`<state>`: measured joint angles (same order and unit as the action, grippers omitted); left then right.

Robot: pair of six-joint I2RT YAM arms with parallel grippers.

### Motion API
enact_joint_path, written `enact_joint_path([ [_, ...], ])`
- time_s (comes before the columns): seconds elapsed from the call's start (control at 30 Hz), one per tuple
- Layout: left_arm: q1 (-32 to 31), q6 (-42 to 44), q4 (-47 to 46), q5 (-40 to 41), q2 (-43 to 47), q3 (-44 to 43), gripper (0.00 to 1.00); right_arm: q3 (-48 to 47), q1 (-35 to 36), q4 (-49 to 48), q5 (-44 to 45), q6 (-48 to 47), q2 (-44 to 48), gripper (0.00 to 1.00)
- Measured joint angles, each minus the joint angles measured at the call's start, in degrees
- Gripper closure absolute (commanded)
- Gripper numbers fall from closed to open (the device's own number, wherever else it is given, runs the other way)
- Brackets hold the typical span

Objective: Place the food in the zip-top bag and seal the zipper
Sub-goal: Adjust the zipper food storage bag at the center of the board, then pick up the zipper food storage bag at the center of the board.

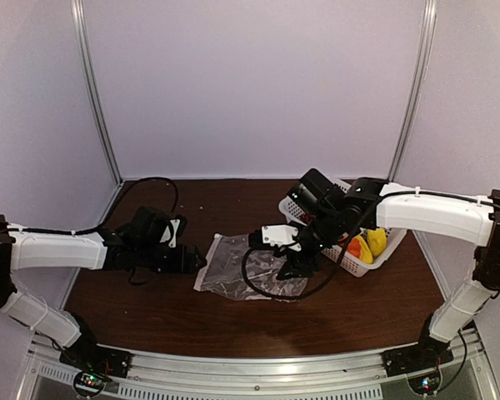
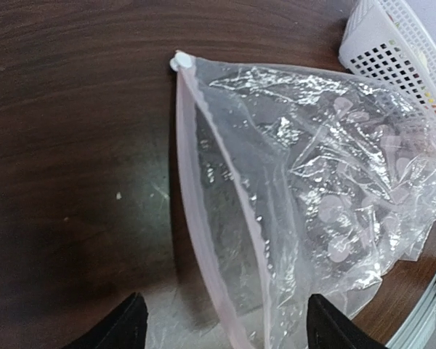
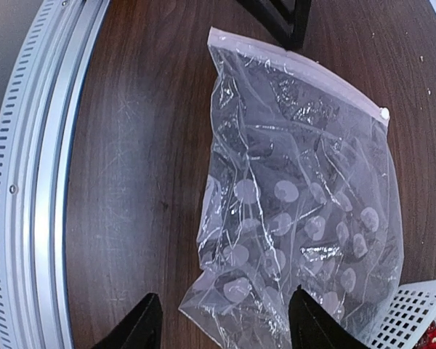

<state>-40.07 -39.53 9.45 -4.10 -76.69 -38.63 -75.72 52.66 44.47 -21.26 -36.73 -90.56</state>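
Left gripper (image 2: 227,321), fingers spread wide and pinching nothing, stood at the mouth of the zip-top bag (image 2: 327,182). The zipper (image 2: 186,182) passed lengthwise between the two fingertips, crossing the line that joined them. Its two strips were parted, and a small white tab (image 2: 180,62) marked its farther end. The bag lay flat on the dark table (image 2: 73,145), just beside the white mesh basket (image 2: 392,51), on the basket's side toward the left arm. Its long axis ran from the mouth toward the basket, with the closed end nearest the basket wall. No food showed inside it. Right gripper (image 3: 229,314), likewise spread and holding nothing, hung over that closed end, close beside the basket. The food lay in the basket. An orange piece (image 1: 355,248) and a yellow piece (image 1: 376,241) showed above the rim, and a red piece was partly hidden by the right arm. On this layout the right gripper was the nearer to the food and the left the nearer to the mouth. Loading would probably call for the left to lift the upper lip while the right carried each piece from the basket along the bag's length to that opening.
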Motion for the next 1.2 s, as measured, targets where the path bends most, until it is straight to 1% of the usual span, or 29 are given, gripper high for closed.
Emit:
enact_joint_path([
  [0.07,0.17,-1.33,-4.37,-2.54,-2.51,0.13,0.31,-1.42,0.42,-1.11,-1.14,0.96,-1.75,0.40],
  [0.23,0.22,-5.73,-16.06,-11.82,-10.93,0.90,0.55,-1.66,0.90,-3.58,-2.36,3.48,-4.33,0.38],
  [0.3,-0.15,-7.72,-19.43,-14.69,-13.05,1.14,0.62,-1.55,1.03,-4.00,-2.58,4.04,-4.48,0.37],
  [0.33,-0.39,-8.46,-20.74,-15.72,-13.42,1.27,0.67,-1.51,1.11,-4.13,-2.56,4.17,-4.39,0.37],
  [0.37,-0.74,-9.68,-21.90,-16.46,-13.40,1.49,0.71,-1.42,1.29,-4.33,-2.43,4.24,-4.24,0.36],
  [0.43,-1.92,-11.74,-23.45,-16.59,-12.50,1.64,0.83,-1.16,1.97,-4.57,-2.05,4.20,-3.74,0.36],
  [0.5,-3.87,-14.45,-24.28,-15.08,-9.44,2.32,0.93,-1.16,3.02,-4.44,-1.77,4.13,-3.30,0.35],
  [0.6,-7.30,-17.57,-24.72,-10.16,-1.81,3.74,1.00,-1.68,5.14,-3.78,-1.27,3.87,-3.17,0.34],
  [0.63,-8.50,-18.78,-24.90,-7.98,1.07,4.07,1.00,-1.88,5.75,-3.74,-1.16,3.85,-3.19,0.32],
  [0.73,-10.73,-22.97,-26.32,-1.01,9.18,5.60,1.00,-3.06,7.48,-3.89,-0.33,3.43,-3.28,0.21],
  [0.83,-11.69,-27.98,-27.65,5.86,16.11,8.28,1.00,-4.35,8.72,-4.96,1.11,3.06,-3.48,0.14],
  [0.9,-12.07,-30.47,-27.34,9.18,18.36,8.76,1.00,-5.20,9.31,-6.38,2.21,2.49,-3.87,0.04],
  [1.03,-13.07,-33.83,-26.23,14.34,20.31,8.66,1.00,-6.32,10.16,-10.14,4.26,3.50,-4.68,0.01],
  [1.2,-15.10,-39.19,-24.81,19.74,21.97,8.61,1.00,-8.00,12.59,-13.18,8.66,4.20,-4.90,0.02],
])
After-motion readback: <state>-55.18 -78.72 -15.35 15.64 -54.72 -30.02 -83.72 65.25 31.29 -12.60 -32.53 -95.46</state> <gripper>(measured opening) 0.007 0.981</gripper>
